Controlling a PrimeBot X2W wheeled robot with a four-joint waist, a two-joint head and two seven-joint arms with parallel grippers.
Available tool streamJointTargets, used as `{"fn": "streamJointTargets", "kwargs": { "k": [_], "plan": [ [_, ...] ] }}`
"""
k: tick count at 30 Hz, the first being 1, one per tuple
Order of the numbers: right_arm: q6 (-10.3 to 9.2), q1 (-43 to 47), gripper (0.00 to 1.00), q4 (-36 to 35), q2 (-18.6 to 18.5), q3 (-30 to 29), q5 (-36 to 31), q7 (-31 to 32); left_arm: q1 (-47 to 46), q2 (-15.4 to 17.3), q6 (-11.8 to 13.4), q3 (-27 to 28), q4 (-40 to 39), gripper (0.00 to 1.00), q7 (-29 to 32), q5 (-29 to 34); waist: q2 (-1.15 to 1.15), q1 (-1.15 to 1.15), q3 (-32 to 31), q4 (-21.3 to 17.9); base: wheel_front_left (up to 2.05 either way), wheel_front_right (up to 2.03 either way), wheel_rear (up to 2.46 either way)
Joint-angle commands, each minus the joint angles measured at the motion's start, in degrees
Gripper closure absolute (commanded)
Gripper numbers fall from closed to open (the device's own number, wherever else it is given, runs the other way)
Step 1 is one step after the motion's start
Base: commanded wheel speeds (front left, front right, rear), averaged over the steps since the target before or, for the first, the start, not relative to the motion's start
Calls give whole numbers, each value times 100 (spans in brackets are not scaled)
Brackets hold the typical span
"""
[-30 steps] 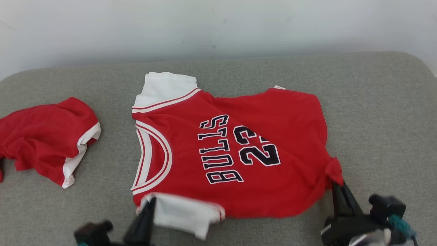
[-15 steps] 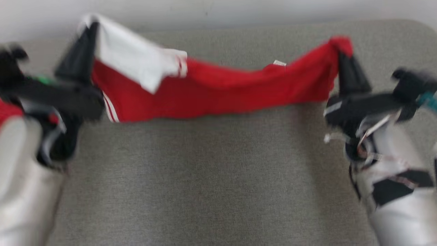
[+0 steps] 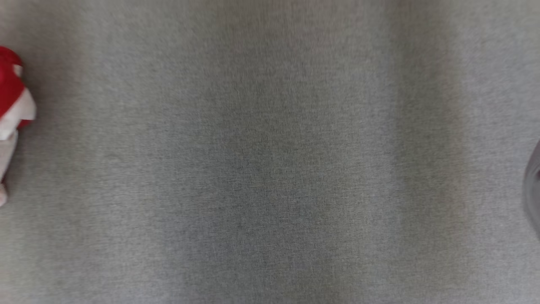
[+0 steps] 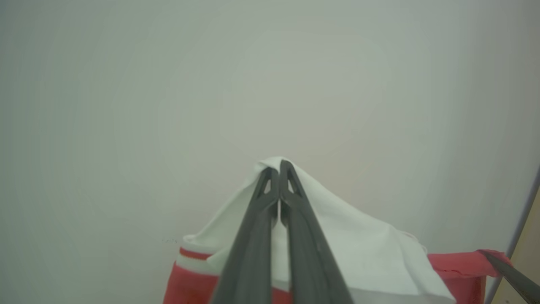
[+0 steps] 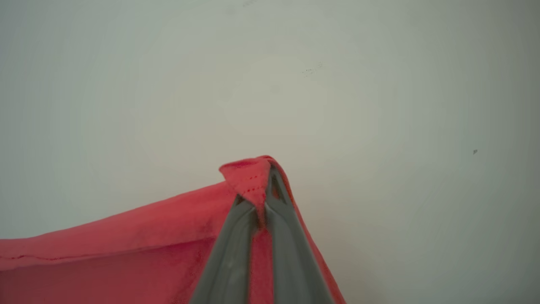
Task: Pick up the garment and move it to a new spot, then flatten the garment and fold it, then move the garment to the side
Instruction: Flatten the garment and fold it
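Note:
The garment is a red jersey with white sleeves, held up in front of a pale wall. In the left wrist view my left gripper [image 4: 278,166] is shut on the tip of a white sleeve [image 4: 337,228], and the red body [image 4: 455,266] hangs below. In the right wrist view my right gripper [image 5: 268,169] is shut on a red hem corner, with the cloth [image 5: 126,253] stretching away to the left. A dark finger [image 4: 512,276] of the other gripper shows at the left wrist view's lower right.
The head view looks down on a blurred grey cushion surface [image 3: 270,169]. A bit of red and white cloth [image 3: 10,97] pokes in at its left edge; I cannot tell which piece it belongs to. A blurred grey shape [image 3: 533,190] sits at the right edge.
Both grippers have lifted the jersey off the cushion and stretched it between them. The head camera has tipped down, so the jersey and arms have left its picture.

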Motion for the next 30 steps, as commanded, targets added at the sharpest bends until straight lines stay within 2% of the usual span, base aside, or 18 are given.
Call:
{"fn": "streamJointTargets", "kwargs": {
  "k": [1,6,11,20,30],
  "plan": [
    [-13,-308,100,126,23,-50,-135,-18,-354,-8,9,2,169,100,-61,69,-2,-2,550,-127,0,0,0],
    [-13,-1326,100,583,99,-222,-613,-167,-1572,-85,4,-58,883,100,-190,215,-2,-2,661,-211,0,0,0],
    [-13,-1883,100,1119,119,-407,-973,-264,-2130,-163,-2,-229,1511,100,-299,335,-2,-2,731,-234,0,0,0],
    [-14,-2271,100,1875,124,-648,-1308,-470,-2255,-157,-6,-493,2051,100,-394,276,-2,-2,864,-261,0,0,0],
    [-14,-2496,100,2370,106,-694,-1547,-650,-2318,-50,-8,-830,2217,100,-466,38,-2,-2,1011,-242,0,0,0]
  ]
}}
